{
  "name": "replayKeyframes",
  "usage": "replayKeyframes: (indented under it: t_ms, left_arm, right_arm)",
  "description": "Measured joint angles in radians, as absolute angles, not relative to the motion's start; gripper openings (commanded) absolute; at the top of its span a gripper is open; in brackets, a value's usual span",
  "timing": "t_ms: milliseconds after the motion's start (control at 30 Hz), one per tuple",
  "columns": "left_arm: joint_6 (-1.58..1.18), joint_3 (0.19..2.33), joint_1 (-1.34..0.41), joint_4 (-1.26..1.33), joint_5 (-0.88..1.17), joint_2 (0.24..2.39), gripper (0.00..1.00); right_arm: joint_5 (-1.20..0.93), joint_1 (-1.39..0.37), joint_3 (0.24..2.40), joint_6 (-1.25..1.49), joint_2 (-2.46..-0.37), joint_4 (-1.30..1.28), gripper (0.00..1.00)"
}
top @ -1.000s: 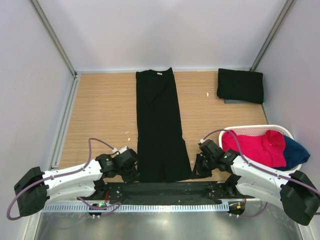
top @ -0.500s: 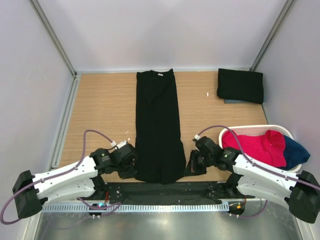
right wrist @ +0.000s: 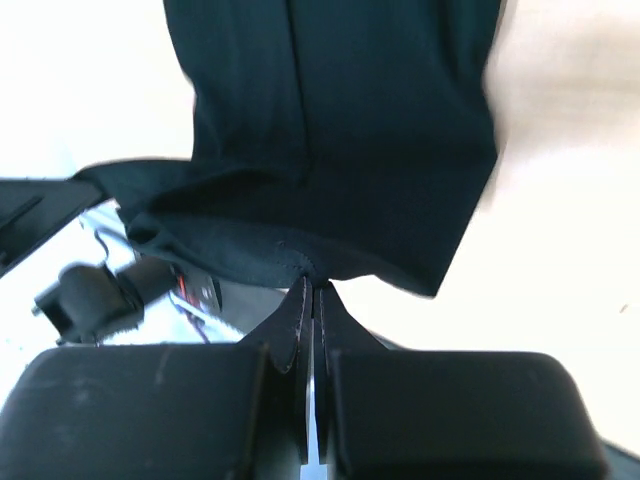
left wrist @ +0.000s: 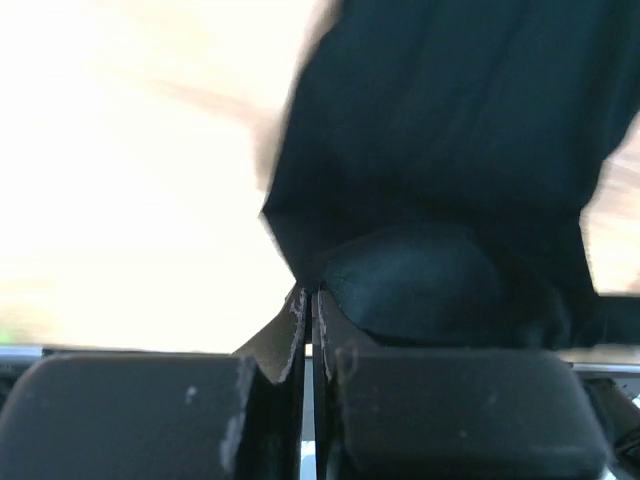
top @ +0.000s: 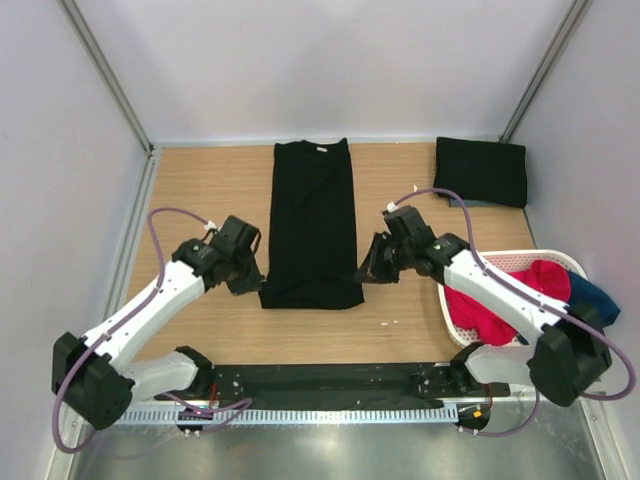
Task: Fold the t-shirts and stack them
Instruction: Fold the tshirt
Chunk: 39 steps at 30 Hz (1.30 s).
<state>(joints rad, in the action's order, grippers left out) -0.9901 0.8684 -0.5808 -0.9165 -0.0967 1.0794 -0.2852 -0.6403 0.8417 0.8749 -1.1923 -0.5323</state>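
The near hem corners of the long black t-shirt (top: 312, 215) are clamped, one in the closed left gripper (top: 256, 283) and one in the closed right gripper (top: 368, 272) (cloth is bunched at the fingertips). The rest is spread along the middle of the table (top: 200, 190), collar at the far edge. A folded black t-shirt (top: 480, 170) is seen in the far right corner.

A white oval plastic basket (top: 512, 257) sits at the right edge of the light wooden tabletop (top: 200, 190); crumpled red cloth (top: 525, 290) fills it; dark blue cloth (top: 597, 300) lies against the red.
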Motion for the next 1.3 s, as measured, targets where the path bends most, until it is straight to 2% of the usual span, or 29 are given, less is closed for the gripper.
replayKeyframes:
  t_ms: [200,433,600,767,1300]
  left_arm:
    - [-0.827,1.086,-0.486,-0.848,-0.059,1.317,0.00]
    - [-0.702,1.251,-0.376,-0.827,-0.025,1.530,0.00]
    - [-0.645,1.406,-0.342,-0.798,-0.007,1.664,0.00]
    - [-0.630,1.462,-0.305,-0.774,0.018,1.773,0.00]
    - [-0.544,1.630,-0.269,-0.773,0.097,1.973,0.00]
  right_arm:
    - [-0.326,-0.533,1.061,0.776,-1.425,-0.530,0.01]
    - [-0.373,-0.434,1.213,0.686,-1.623,-0.506,0.01]
    - [-0.399,-0.411,1.282,0.648,-1.734,-0.454,0.01]
    - [-0.414,-0.396,1.381,0.619,-1.856,-0.438,0.01]
    - [-0.427,-0.332,1.503,0.591,-2.009,-0.419,0.01]
